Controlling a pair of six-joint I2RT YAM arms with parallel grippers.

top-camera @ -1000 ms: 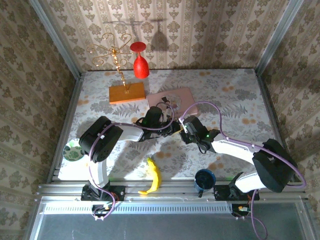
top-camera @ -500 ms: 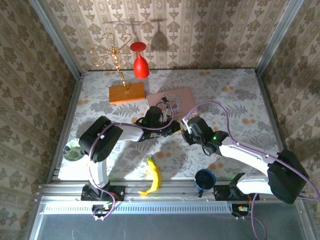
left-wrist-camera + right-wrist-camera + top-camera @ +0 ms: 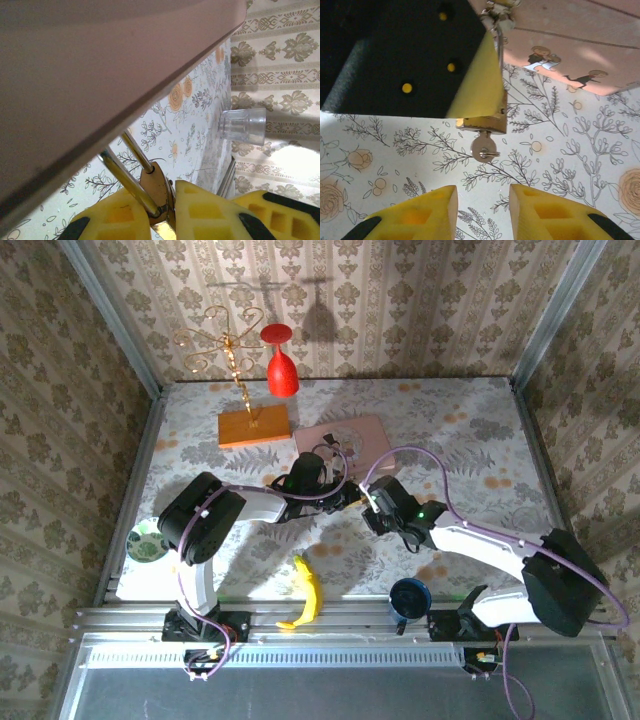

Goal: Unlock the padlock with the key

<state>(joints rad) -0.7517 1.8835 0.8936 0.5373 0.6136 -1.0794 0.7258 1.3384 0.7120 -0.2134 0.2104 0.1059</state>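
- Two grippers meet just beside the near edge of the pink box (image 3: 345, 438).
- The left gripper (image 3: 162, 205) is squeezed tight on the padlock (image 3: 481, 121), with one yellow finger on each side of its gold body.
- The padlock is just beside the edge of the pink box, and its silver loop (image 3: 125, 172) runs up to that edge.
- A small silver key (image 3: 484, 148) sticks out of the padlock's end that faces away from the box.
- The right gripper (image 3: 482, 200) sits just past the key, farther from the box. Its fingers are a little apart, with nothing between them, and they do not touch the key.
- A yellow banana (image 3: 308, 592) lies well apart from the box, toward the arm bases.
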